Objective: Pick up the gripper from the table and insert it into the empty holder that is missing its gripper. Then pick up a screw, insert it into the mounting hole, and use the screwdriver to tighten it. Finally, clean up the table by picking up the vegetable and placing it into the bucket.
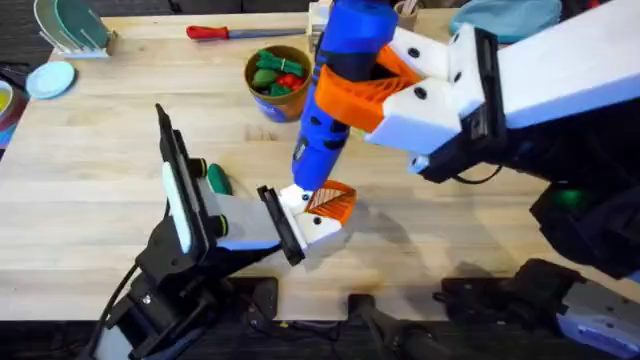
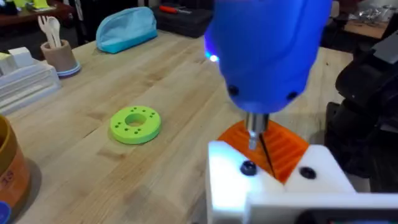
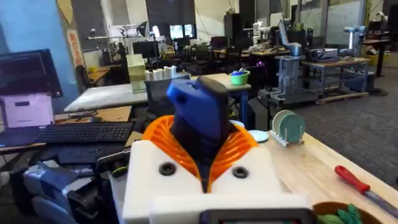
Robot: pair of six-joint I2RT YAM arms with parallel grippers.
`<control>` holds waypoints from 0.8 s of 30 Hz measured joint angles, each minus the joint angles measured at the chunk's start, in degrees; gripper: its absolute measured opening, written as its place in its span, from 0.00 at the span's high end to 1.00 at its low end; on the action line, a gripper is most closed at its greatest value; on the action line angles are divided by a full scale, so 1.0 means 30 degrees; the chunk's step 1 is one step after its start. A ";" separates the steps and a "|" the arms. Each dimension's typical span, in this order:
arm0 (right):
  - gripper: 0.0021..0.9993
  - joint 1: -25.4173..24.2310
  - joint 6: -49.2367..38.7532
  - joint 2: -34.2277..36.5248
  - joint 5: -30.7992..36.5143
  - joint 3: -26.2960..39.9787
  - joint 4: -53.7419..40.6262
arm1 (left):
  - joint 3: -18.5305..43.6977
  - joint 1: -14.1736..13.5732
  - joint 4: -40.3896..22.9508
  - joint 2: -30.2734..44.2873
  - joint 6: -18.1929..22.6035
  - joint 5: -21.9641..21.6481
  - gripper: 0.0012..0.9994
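**Screwdriver above the screw**

Overhead: the right gripper point(image 1: 385, 75) clamps the screwdriver point(image 1: 335, 90), bit just above the holder point(image 1: 305, 222) with the gripper point(image 1: 335, 203) seated, mid-table. The vegetable point(image 1: 218, 180) lies left; the bucket point(image 1: 277, 80) far.

Left wrist: bit hovers just short of a screw point(image 2: 249, 168).

Right wrist: pads point(image 3: 242, 144) grip the tool.

Tightening has not begun; next needs steady downward pressure. Left gripper's state: closed.

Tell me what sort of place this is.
Probably a robotics lab or workshop. The right wrist view shows rows of benches, a keyboard and a monitor, with other robot arms mounted farther back. The work happens on a wooden table.
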 joint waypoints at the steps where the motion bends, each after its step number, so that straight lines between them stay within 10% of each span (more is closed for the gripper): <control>1: 0.98 -0.0005 0.0029 0.0001 -0.0024 0.0000 -0.0004 | 0.0000 0.0000 0.0000 -0.0002 0.0000 0.0000 1.00; 24: 0.98 -0.0001 0.0772 0.0928 -0.0103 -0.0005 -0.0094 | 0.0000 0.0000 0.0000 -0.0005 0.0000 0.0000 1.00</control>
